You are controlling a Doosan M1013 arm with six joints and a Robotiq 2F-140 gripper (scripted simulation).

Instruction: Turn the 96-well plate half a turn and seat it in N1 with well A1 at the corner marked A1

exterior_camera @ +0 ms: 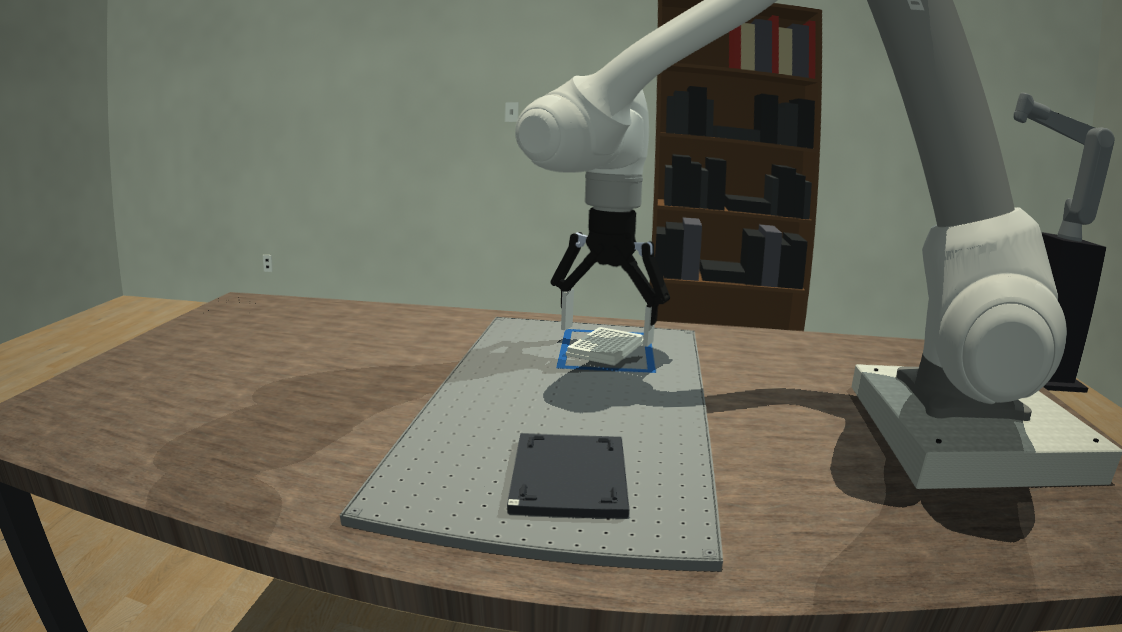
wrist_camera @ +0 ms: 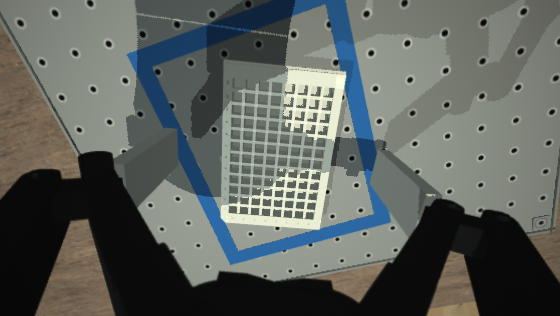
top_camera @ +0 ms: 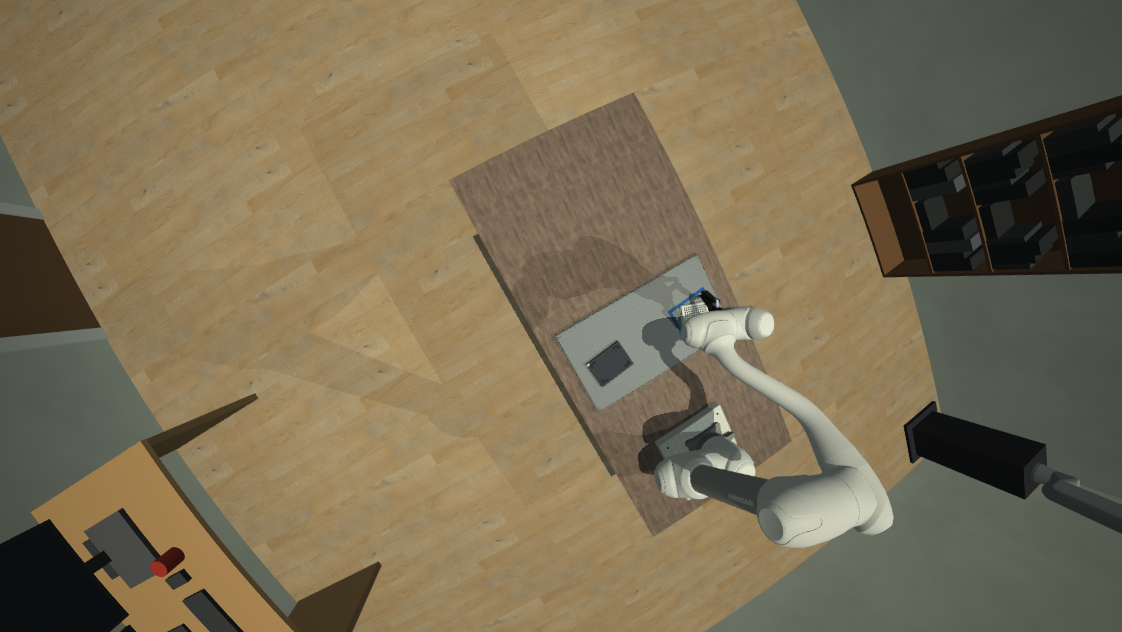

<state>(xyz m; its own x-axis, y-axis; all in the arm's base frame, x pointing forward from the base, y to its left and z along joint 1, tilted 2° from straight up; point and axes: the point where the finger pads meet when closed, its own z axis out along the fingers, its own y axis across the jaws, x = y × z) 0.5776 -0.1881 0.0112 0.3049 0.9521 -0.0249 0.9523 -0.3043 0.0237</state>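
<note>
Gripper [exterior_camera: 606, 321]: fully spread, grasping nothing, positioned directly above the 96-well plate [exterior_camera: 605, 345]. Grey finger pads clear of the plate on both long sides, with deck visible in each gap.

96-well plate: white, right way up, wells facing upward, resting flat on the perforated grey deck [exterior_camera: 471, 439] inside the blue taped outline B1 [exterior_camera: 566, 364]. Skewed relative to the outline in the wrist view [wrist_camera: 277, 150], all four plate corners within the tape [wrist_camera: 305, 235]. Cut corner not distinguishable.

Plate nest N1 [exterior_camera: 569, 474]: dark square base near the front edge of the deck, well apart from B1, unoccupied. Small raised locators [exterior_camera: 605, 442] at its corners; a small pale mark at the front-left corner, not legible.

Arm: white, mounted on a grey base plate [exterior_camera: 1091, 459] on the wooden table [exterior_camera: 196, 392], to the right of the deck in the exterior view, wrist pointing straight down over B1.

Background: brown bookshelf [exterior_camera: 815, 164] against the wall.
</note>
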